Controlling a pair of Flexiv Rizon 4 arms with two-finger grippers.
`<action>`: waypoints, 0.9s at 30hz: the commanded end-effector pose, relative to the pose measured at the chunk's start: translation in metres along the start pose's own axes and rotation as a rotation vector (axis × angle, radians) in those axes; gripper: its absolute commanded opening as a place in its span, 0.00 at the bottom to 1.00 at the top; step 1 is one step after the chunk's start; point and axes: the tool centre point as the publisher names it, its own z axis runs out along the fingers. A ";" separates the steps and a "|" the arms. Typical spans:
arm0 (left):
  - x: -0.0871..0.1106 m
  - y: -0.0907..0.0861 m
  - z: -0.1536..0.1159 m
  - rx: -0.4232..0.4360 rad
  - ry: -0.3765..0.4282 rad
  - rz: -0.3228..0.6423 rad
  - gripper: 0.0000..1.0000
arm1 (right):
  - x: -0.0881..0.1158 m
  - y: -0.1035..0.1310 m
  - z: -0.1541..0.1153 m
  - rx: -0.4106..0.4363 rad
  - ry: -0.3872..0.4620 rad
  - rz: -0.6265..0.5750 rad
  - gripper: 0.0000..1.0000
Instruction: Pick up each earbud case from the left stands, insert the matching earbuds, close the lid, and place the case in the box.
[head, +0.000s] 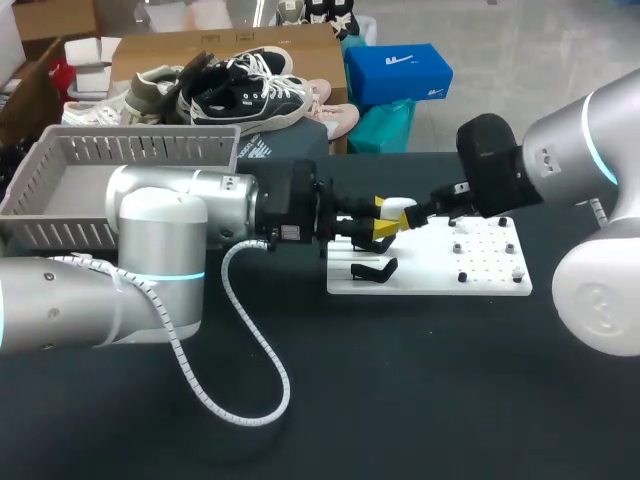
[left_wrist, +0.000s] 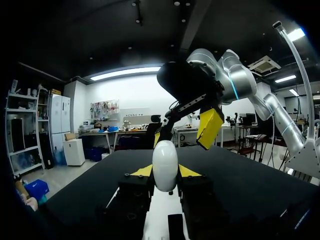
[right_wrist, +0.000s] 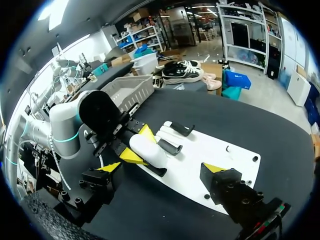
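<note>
A white earbud case (head: 398, 206) with its lid closed hangs above the white board (head: 430, 283), and my left gripper (head: 384, 219) is shut on it. In the left wrist view the case (left_wrist: 165, 165) stands upright between the two yellow fingertips (left_wrist: 142, 171). My right gripper (head: 415, 213) is wide open right beside the case, one yellow tip (left_wrist: 209, 127) just ahead of it. Seen from the right wrist, the case (right_wrist: 146, 149) lies just ahead of my open right gripper (right_wrist: 162, 167), in line with the gap between its fingers. Two black stands (head: 371, 268) on the board's left part are bare.
Small dark pegs (head: 462, 275) dot the board's right part. A grey slatted basket (head: 60, 180) stands at the table's back left, behind my left arm. A white coiled cable (head: 245, 345) loops from the left arm over the dark tabletop.
</note>
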 end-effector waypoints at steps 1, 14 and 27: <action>0.001 0.000 0.000 -0.001 -0.002 0.001 0.00 | -0.003 -0.003 0.004 0.008 0.010 0.003 1.00; 0.001 0.000 0.000 -0.001 -0.002 0.001 0.00 | -0.005 -0.007 0.009 0.023 0.024 0.006 1.00; 0.001 0.000 0.000 -0.001 -0.002 0.001 0.00 | -0.002 -0.012 0.013 0.033 0.038 0.011 1.00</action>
